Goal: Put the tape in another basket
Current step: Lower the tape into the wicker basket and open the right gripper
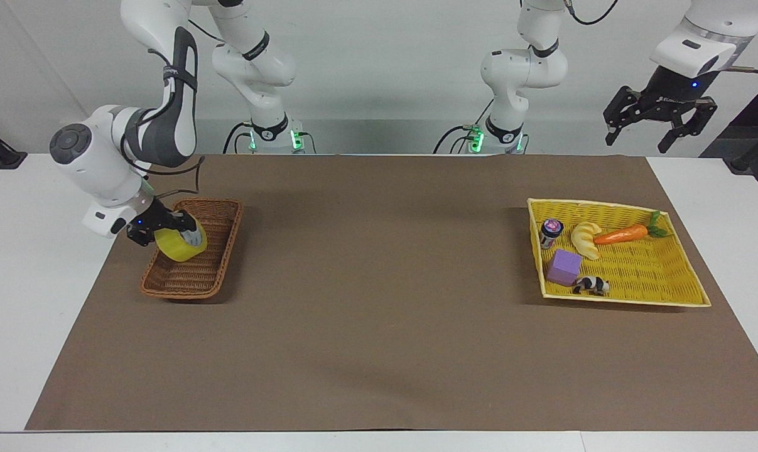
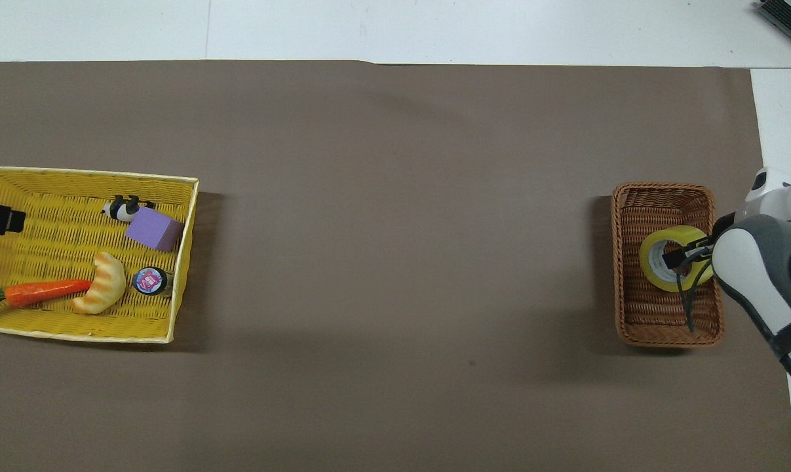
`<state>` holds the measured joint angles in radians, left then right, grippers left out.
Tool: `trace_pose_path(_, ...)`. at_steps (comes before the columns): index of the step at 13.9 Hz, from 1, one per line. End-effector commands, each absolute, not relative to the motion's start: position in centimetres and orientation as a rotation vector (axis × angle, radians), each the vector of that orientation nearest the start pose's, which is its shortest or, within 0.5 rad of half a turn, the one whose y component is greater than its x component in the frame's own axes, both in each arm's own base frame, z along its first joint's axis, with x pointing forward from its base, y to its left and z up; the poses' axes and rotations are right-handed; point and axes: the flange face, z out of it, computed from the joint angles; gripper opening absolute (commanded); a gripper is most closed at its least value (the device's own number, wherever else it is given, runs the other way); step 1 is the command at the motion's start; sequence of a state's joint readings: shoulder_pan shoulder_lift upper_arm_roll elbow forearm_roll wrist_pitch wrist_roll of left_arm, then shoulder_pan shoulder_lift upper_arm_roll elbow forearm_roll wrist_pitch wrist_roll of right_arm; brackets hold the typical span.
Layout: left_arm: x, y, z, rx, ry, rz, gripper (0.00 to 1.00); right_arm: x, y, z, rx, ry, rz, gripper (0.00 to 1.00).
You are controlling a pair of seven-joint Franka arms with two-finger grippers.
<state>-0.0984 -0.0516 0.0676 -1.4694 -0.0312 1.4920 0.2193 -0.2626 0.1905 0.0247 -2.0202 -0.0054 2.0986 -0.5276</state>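
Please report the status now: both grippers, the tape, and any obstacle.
Right gripper starting to let go of the tape, low over the brown basket. Left gripper open, waiting over the table's edge. Nothing else in the brown basket.

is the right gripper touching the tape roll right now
Touching: the facing view shows the right gripper loosening its hold on the tape, one finger inside its core, over the brown basket.

Right gripper (image 2: 680, 257) is starting to release the wall of the translucent yellow packing tape roll with grey-white core (image 2: 660, 270), over the narrow brown woven wicker basket (image 2: 631, 308) at the right arm's end. Flat bright yellow woven basket (image 2: 184, 242) holds an orange carrot toy (image 2: 44, 292), a purple cube (image 2: 153, 229).
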Motion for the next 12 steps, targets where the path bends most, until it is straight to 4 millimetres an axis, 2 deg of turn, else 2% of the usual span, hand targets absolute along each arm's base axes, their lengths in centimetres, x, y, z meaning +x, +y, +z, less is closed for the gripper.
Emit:
trace_pose_path(1, 52.2, -1.5, 69.3, -3.126, 0.403, -0.111, 1.00, 55.6, -13.5, 35.5, -3.093, -0.429, 0.157, 1.00)
trace_pose_path(3, 52.2, -1.4, 69.3, -3.127, 0.396, -0.116, 1.00, 55.7, -13.5, 35.9, -3.094, -0.432, 0.153, 1.00)
trace_pose_path(7, 52.4, -1.4, 69.5, -3.124, 0.385, -0.140, 1.00, 56.4, -12.8, 38.4, -3.092, -0.453, 0.159, 1.00)
trace_pose_path(12, 52.7, -1.3, 69.4, -3.096, 0.345, -0.134, 1.00, 56.6, -12.2, 39.9, -3.098, -0.465, 0.137, 1.00)
